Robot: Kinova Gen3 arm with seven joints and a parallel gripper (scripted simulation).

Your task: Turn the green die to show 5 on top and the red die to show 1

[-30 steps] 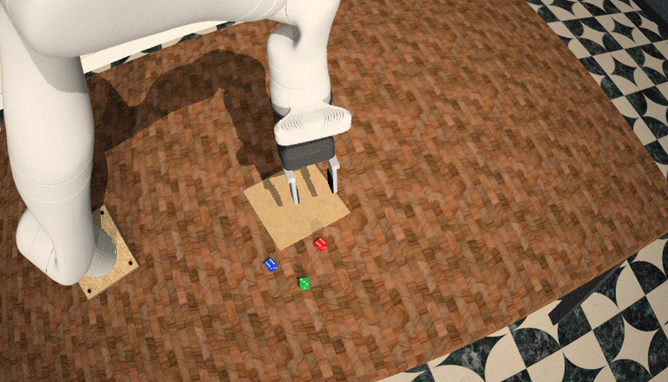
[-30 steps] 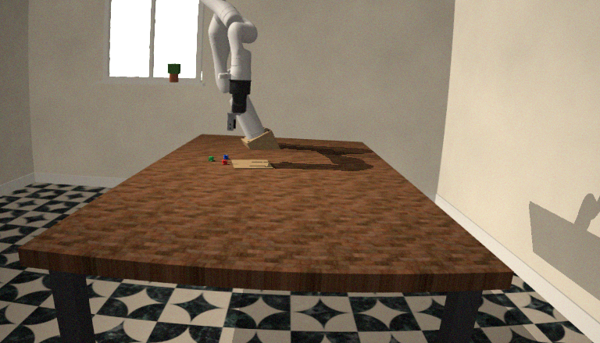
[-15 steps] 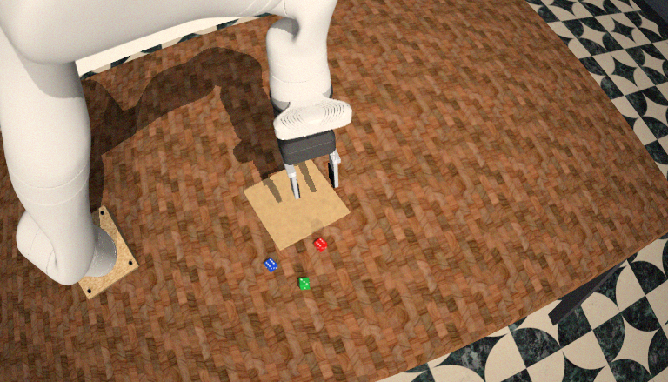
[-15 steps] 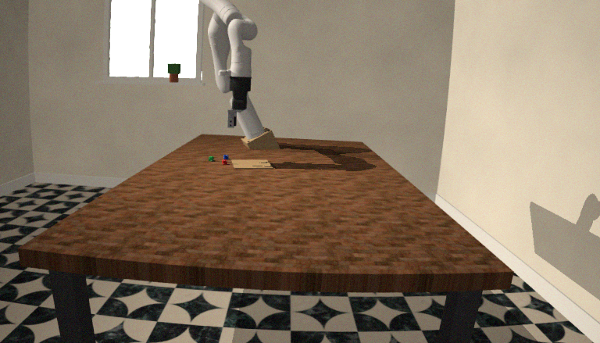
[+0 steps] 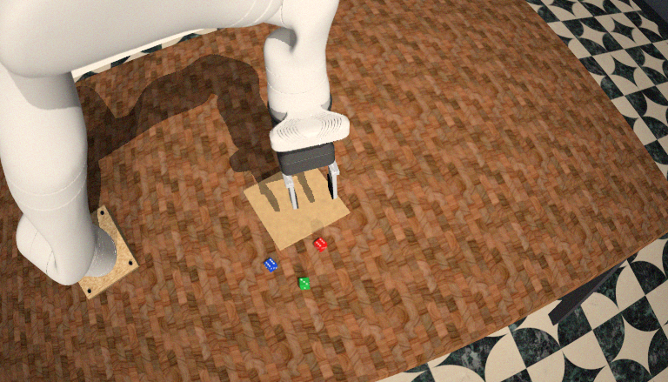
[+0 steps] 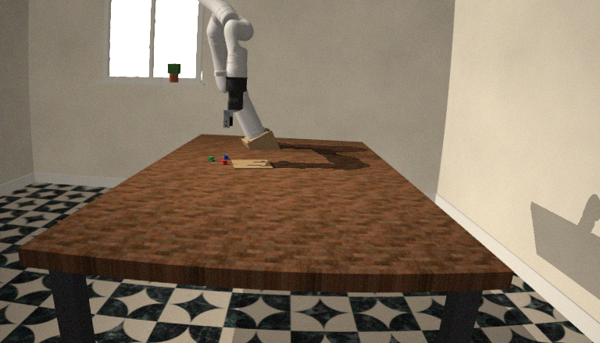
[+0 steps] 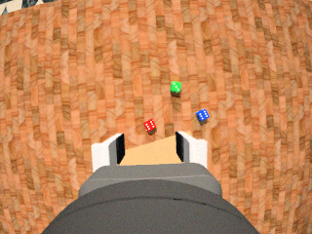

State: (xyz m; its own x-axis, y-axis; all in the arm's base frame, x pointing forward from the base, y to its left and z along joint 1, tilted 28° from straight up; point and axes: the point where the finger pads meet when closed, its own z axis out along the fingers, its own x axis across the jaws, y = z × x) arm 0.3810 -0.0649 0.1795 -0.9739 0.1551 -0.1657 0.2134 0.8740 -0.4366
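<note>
The green die (image 5: 304, 283) (image 6: 211, 158) (image 7: 175, 88) lies on the table, farthest of the dice from the mat; its upper pips are too small to count surely. The red die (image 5: 320, 244) (image 6: 224, 162) (image 7: 150, 125) lies on the table just off the mat's edge and seems to show 6 on top. The blue die (image 5: 270, 264) (image 6: 225, 156) (image 7: 203, 115) lies off the mat near its corner, seemingly with 6 on top. The tan mat (image 5: 288, 232) (image 6: 241, 164) (image 7: 158, 155) lies flat. My gripper (image 5: 315, 202) (image 6: 227, 126) (image 7: 150, 143) is open and empty, high above the table.
The wooden table (image 5: 443, 161) (image 6: 265, 215) bears the arm's base plate (image 5: 123, 259) (image 6: 261, 141) to the left of the mat in the top view. The dice lie apart from one another. The arm's shadow falls across the table and part of the mat.
</note>
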